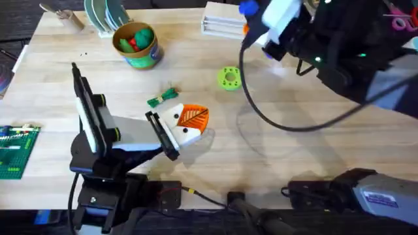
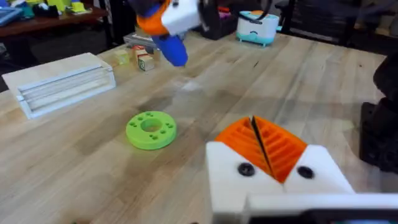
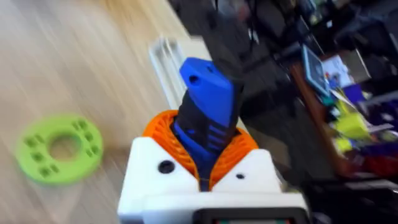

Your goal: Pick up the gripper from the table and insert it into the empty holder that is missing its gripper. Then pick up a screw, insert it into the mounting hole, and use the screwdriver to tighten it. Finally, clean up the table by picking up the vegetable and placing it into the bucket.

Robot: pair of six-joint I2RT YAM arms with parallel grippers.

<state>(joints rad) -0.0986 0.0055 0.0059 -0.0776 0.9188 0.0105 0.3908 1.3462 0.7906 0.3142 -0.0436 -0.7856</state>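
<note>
The table [image 1: 294, 156] is left mostly bare at its near-right part, giving free room. The right gripper [image 3: 205, 155] is clamped on the screwdriver [image 3: 205, 112] above the far edge. The left gripper [image 1: 186, 124] is closed, empty. The bucket [image 1: 137, 44] sits near the far-left corner; the vegetable [image 1: 162, 98] remains unplaced mid-table, so cleanup is judged outstanding.

The room is bright and the light falls evenly on the desk [image 1: 274, 163]. Shadows are soft and pale. The right arm [image 1: 339, 46] looks big, dark and blurry, and the right wrist view is smeared.
</note>
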